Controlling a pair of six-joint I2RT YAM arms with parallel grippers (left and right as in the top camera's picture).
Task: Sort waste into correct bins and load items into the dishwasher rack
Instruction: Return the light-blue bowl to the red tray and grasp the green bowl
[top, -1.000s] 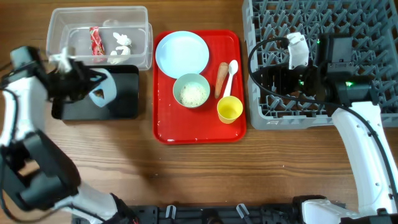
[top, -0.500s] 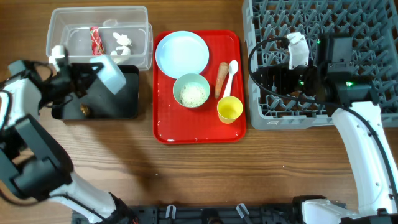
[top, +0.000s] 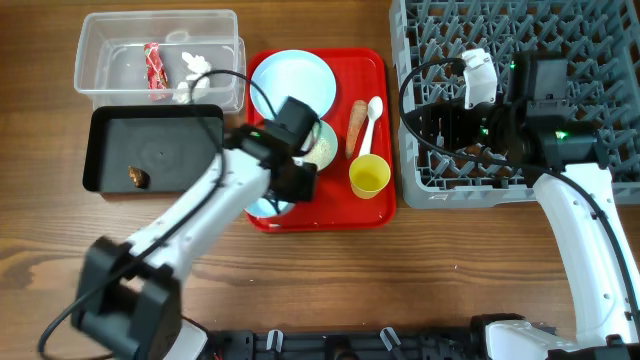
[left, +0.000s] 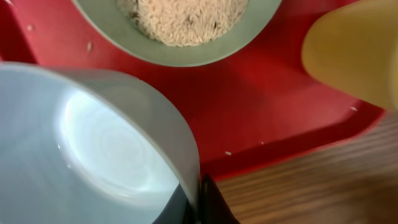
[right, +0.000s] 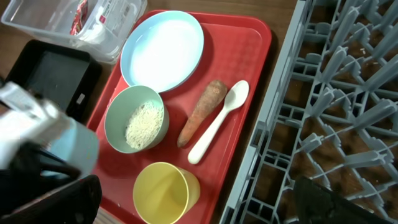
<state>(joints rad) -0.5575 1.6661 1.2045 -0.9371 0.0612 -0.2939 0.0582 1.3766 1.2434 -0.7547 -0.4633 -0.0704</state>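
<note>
The dishwasher rack (top: 560, 30) sits at the counter's far right corner, the right gripper (top: 440, 128) unmoved over it, fingers apart. The left gripper (left: 194, 204) has swung from the black tray (top: 170, 150) by the left edge to mid-counter, clamped on the light-blue bowl (left: 93, 149); the brown scrap (top: 138, 177) lies in that tray

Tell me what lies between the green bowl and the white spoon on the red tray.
The orange carrot lies there, close beside the white spoon; the right wrist view shows it best.

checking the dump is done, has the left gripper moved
Yes: the left gripper, holding the light-blue bowl, went right from the black tray to the red tray.
</note>
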